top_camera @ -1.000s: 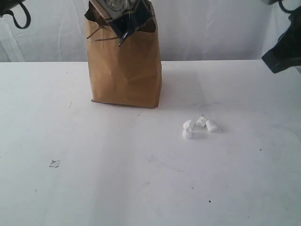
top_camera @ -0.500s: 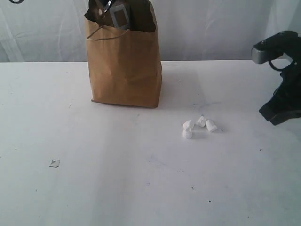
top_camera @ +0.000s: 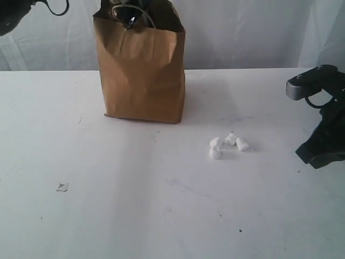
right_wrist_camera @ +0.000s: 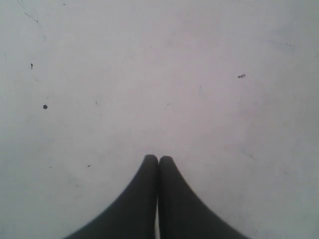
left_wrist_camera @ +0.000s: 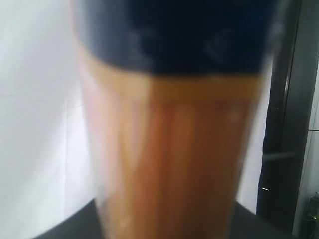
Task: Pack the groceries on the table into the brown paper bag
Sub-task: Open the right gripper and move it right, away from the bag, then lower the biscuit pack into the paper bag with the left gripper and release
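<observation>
Four white lumps on table near brown paper bag

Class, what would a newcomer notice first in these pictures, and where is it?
The tall brown bag stands upright on the white table, left of centre. Small white lumps lie right of it, nearer the camera. A blurred blue-and-orange packet fills the left wrist view.

Pale, creased white cloth backdrop under soft, even, diffuse light.
</observation>
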`<state>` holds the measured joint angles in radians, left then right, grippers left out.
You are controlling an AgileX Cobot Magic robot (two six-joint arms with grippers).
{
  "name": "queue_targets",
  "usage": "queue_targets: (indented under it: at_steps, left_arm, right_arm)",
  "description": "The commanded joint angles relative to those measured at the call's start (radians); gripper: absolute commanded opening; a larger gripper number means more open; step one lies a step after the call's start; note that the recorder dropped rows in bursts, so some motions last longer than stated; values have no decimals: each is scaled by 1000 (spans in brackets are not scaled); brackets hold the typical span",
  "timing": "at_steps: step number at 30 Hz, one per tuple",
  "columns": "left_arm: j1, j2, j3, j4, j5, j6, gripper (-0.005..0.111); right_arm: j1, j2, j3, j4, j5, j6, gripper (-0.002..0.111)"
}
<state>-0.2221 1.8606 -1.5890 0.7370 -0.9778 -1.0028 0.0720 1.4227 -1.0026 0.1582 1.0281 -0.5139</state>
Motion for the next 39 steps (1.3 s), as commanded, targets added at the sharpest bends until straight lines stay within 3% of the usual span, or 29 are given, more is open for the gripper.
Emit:
queue_targets:
  at_steps: [1,8,15,26,36,39]
  left_arm:
    - [-10,-15,-40,-64,-97,2,0]
    - [-10,-15,-42,-62,-113,2,0]
    - [20,-15,-42,-20,-235,-65,0]
    - [24,-15,-24,200,-239,-165,0]
    - [24,-15,-24,214,-239,-172,0]
    - [24,-15,-24,213,-126,-172,0]
  right_arm:
    - [-3,0,11,14,-8,7,0]
    - [-3,0,35,26,-18,7,0]
    - [-3,0,62,26,-35,7,0]
    - [-3,0,83,32,-40,7,0]
    - [-3,0,83,51,-40,22,0]
    - [-3,0,83,59,-40,22,0]
